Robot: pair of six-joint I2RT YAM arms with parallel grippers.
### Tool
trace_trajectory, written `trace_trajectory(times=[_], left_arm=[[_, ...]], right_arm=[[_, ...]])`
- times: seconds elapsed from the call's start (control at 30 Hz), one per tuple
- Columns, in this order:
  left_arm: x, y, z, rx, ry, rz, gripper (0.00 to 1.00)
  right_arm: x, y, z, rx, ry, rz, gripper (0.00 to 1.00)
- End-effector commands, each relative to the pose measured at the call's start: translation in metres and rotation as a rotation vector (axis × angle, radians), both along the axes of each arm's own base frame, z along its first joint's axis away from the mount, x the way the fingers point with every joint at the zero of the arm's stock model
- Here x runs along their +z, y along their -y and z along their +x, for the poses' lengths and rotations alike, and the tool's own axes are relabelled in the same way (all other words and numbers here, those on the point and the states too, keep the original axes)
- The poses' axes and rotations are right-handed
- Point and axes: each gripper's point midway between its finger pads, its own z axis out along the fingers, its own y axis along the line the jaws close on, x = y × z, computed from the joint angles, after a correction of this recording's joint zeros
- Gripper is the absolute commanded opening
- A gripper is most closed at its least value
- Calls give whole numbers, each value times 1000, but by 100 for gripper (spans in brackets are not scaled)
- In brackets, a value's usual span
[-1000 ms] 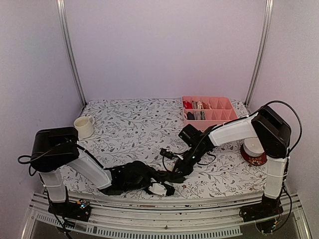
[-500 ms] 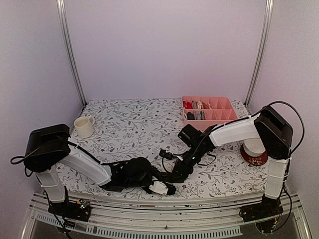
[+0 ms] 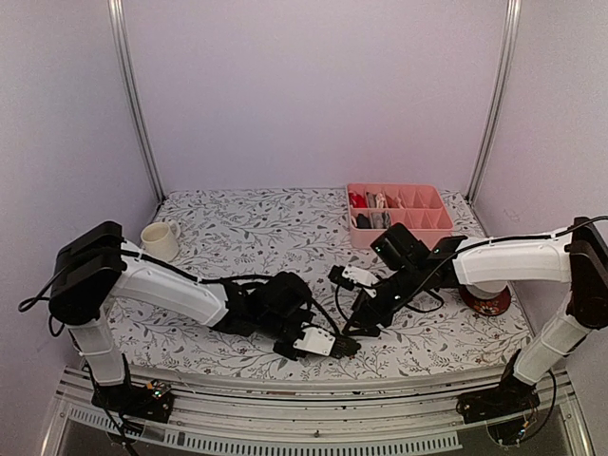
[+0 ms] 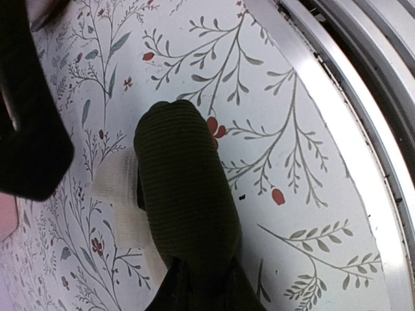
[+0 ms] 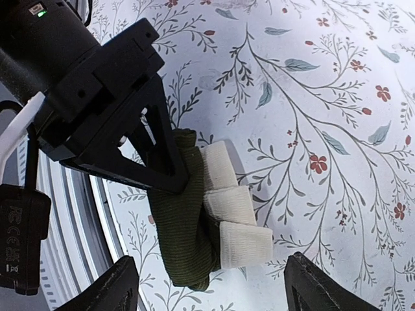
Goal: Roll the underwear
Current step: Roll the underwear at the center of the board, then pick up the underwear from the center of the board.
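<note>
The underwear (image 5: 181, 227) is a dark olive roll with a folded whitish waistband (image 5: 237, 207) on its side, resting near the table's front edge. My left gripper (image 4: 198, 282) is shut on one end of the roll (image 4: 185, 194); in the top view it (image 3: 328, 344) sits at the front middle. My right gripper (image 5: 217, 288) stands open just above the roll, its fingers apart on either side and touching nothing. In the top view the right gripper (image 3: 366, 315) hovers just right of the underwear (image 3: 318, 342).
A pink divided tray (image 3: 380, 234) holding several small rolled garments stands at the back right. A cream mug (image 3: 160, 241) sits at the left, a red-and-white bowl (image 3: 484, 296) at the right. The metal front rail (image 4: 337, 129) runs close by the roll.
My right gripper has opened, let go of the roll and drawn back to the right. The left arm holds the roll near the front edge.
</note>
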Motion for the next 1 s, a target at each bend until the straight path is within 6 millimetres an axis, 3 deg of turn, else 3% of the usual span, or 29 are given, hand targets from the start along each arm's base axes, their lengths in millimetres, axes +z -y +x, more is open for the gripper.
trace_trajectory(times=[0.0,0.17,0.43,0.83,0.97], left_arm=[[-48,-47,-30,24,-294,264,0],[-50,-44,-17,83,-441,307,0],[-31,-34,-4,109,-573,285,0],[-37,-29,4,151,-597,313,0],[-36,-27,7,159,-588,304,0]], right_arm=[[-6,8,9,-79,32,-21,80],[-19,15,5,-99,5,-30,83],[-47,19,7,-115,-56,-40,90],[-40,-4,-7,-28,-181,84,93],[-46,-7,-9,-19,-216,76,93]])
